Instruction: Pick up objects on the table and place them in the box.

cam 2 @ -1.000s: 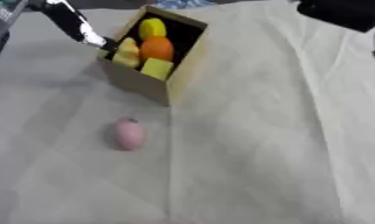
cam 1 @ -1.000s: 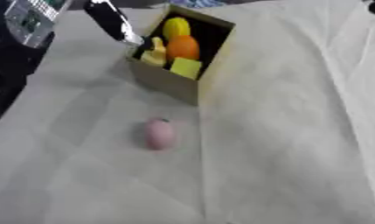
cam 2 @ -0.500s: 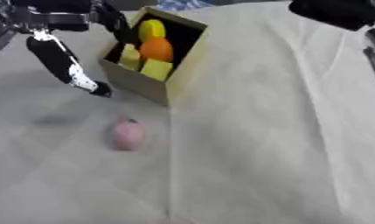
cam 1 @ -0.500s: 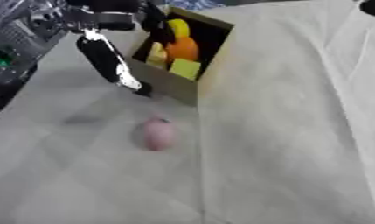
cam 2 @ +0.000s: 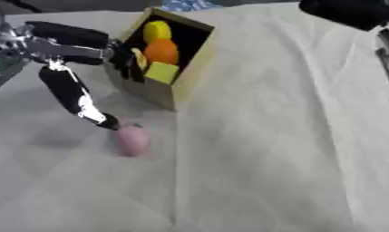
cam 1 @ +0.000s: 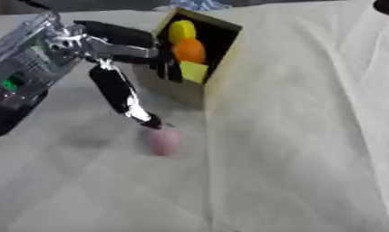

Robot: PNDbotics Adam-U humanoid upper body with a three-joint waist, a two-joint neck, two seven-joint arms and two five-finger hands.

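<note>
Left robot hand (cam 1: 118, 68) thumb tip approx. touching pink obj (cam 1: 164, 141).

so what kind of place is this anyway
Probably a lab or test bench set up for robot trials, not a home. A plain cream cloth covers the table, a cardboard box holds toy-like coloured items, and the left robot hand reaches toward a pink object.

No readable text, labels, brands or numbers on anything in view
</note>
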